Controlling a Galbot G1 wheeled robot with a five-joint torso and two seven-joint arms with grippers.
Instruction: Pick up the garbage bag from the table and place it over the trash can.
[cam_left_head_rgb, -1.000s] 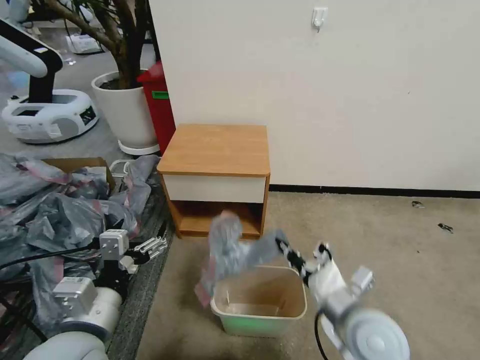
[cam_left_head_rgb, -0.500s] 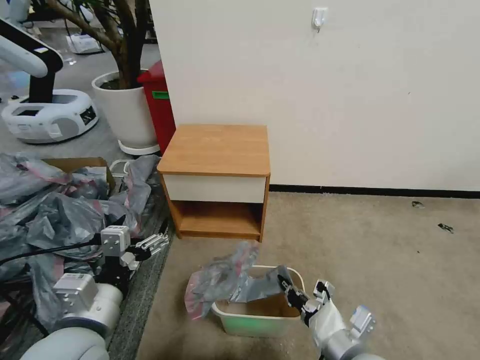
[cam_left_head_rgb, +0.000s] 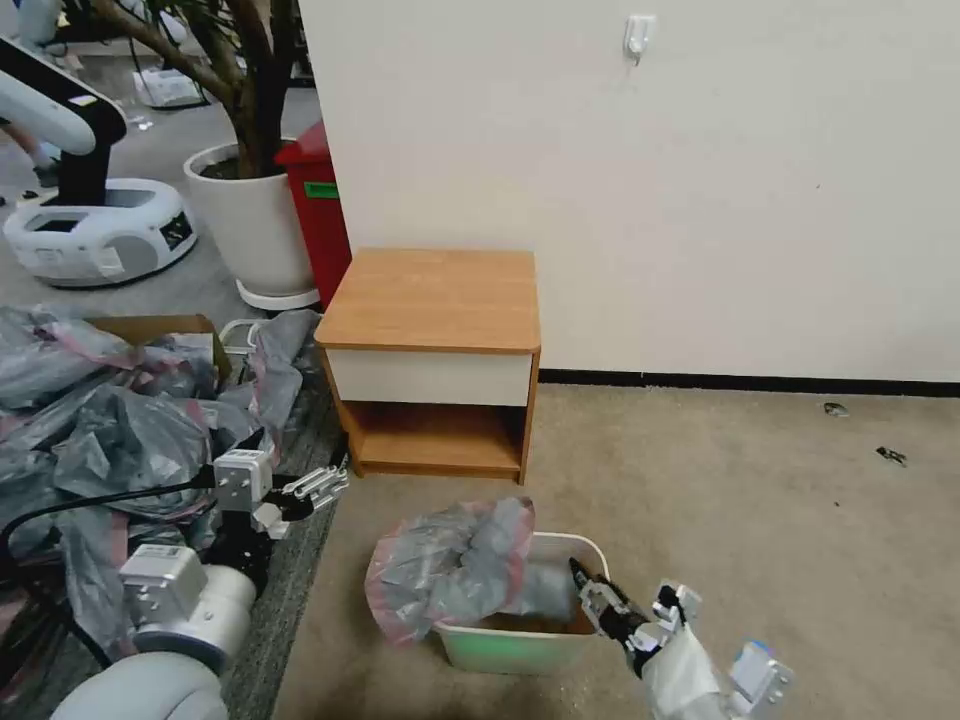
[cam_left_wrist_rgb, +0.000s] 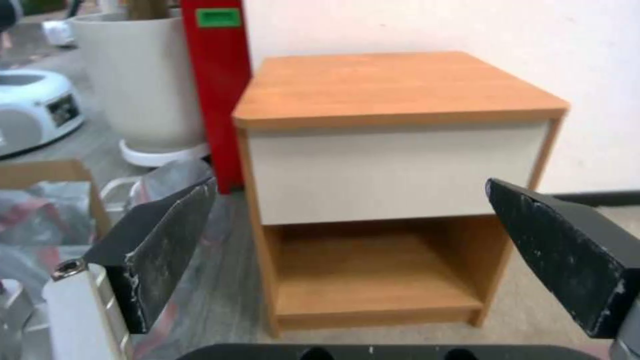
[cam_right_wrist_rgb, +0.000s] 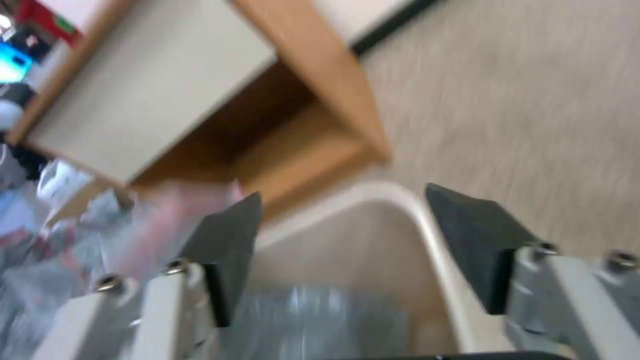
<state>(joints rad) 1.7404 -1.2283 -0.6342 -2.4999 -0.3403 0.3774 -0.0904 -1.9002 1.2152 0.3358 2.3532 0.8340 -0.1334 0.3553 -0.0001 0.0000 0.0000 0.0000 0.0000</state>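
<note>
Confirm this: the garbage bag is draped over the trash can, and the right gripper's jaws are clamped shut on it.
Wrong on the jaws. The garbage bag is draped over the trash can, but the right gripper has its jaws open, holding nothing, as the right wrist view shows.

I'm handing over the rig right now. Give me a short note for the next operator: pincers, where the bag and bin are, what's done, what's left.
Right pincer: open, empty, at the trash can's right rim.
Left pincer: open, empty, starting to move, left of the table, facing its front.
Garbage bag: off the table, draped over the can's left rim, part hanging outside, part inside.
Done: bag picked up, brought to the can and let go.
Left: the bag is bunched, not spread around the whole rim; judge whether it needs opening out.
</note>
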